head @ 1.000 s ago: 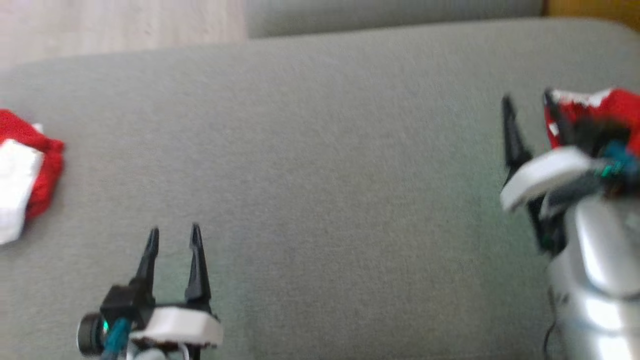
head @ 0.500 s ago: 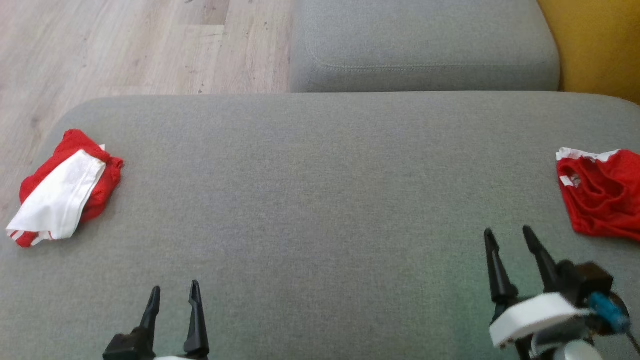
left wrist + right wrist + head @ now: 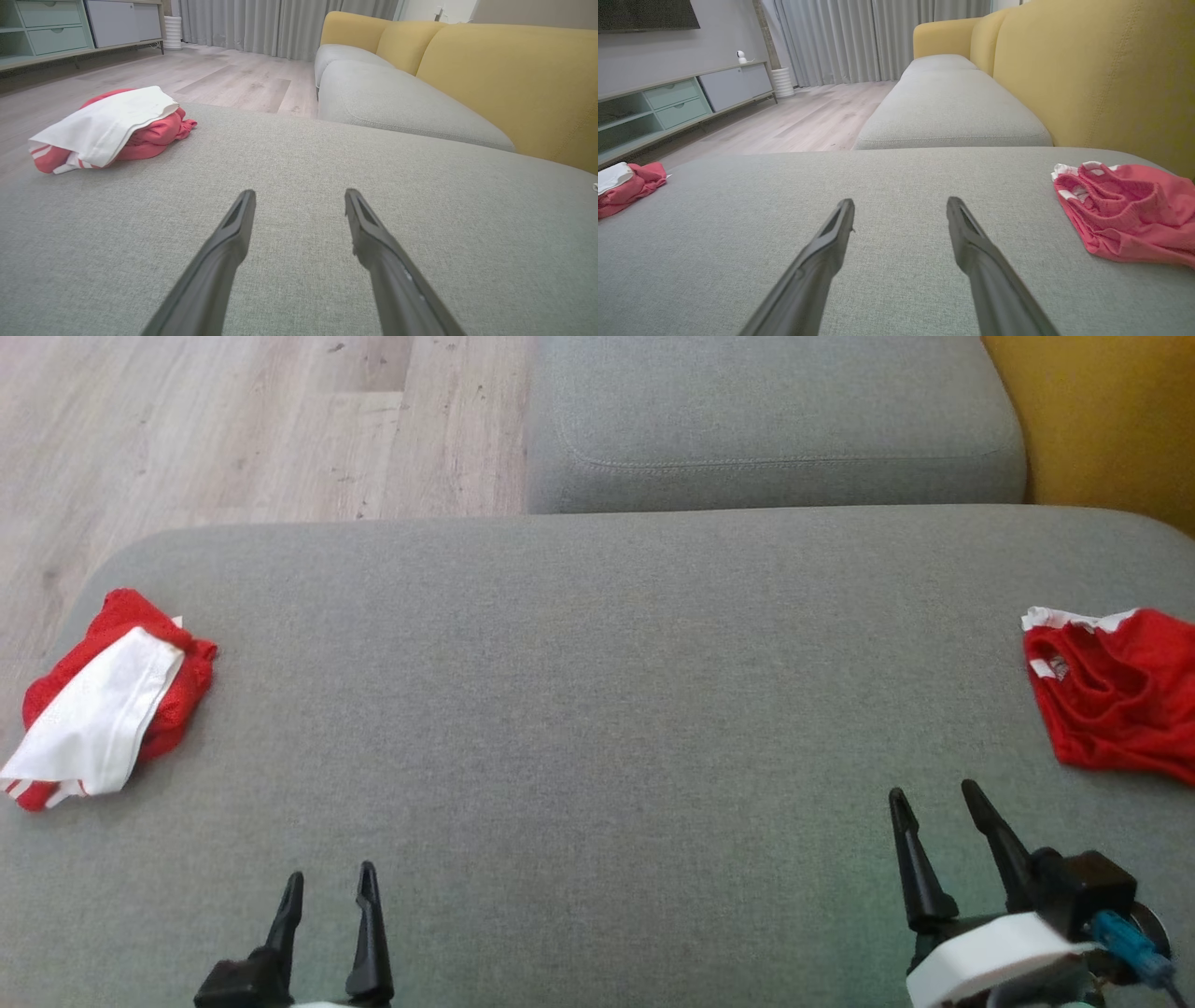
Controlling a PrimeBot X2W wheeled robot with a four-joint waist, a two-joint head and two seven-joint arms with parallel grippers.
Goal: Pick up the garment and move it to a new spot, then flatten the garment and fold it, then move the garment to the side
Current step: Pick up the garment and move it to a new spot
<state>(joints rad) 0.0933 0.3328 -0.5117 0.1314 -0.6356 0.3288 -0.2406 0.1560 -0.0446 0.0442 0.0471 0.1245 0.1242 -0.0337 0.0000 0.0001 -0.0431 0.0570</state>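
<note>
On grey cushion point(image 3: 597, 709): red garment point(image 3: 1116, 695) right, folded bundle point(image 3: 103, 709) left.

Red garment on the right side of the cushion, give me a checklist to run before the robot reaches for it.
1. Right fingers apart and empty: ok.
2. Left fingers apart and empty: ok.
3. Red garment lying loose on the grey cushion, nothing on top: ok.
4. Whole garment inside the head view: not ok, the right edge cuts it off.
5. Nothing between right fingers and garment: ok.
6. Folded red and white garment well away, far left: ok.
</note>
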